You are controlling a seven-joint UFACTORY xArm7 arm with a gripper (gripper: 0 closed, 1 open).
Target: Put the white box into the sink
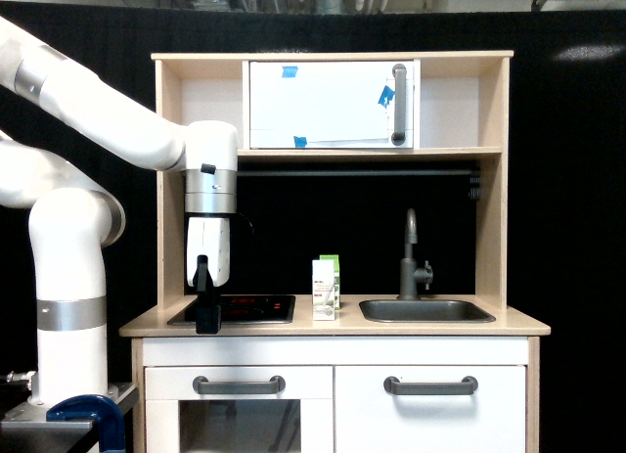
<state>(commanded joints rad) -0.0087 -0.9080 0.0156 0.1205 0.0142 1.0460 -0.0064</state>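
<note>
While my fingers (pixel 207 316) hang low over the table's (pixel 333 327) front edge at the exterior view's left, just before the black stove plate (pixel 240 307), I cannot tell how far apart they stand, nor that they hold anything. Further along stands the white box (pixel 323 290), upright mid-table between stove plate and sink (pixel 425 310), a green-topped carton (pixel 333 269) close behind it. Behind the sink rises the tap (pixel 411 257).

On the worktop (pixel 430 327), the white box (pixel 323 290) stands mid-way, the stove plate (pixel 249 307) at its nine o'clock (claw (pixel 207 321) over that plate's left edge) and the sink (pixel 426 310) at three o'clock.
</note>
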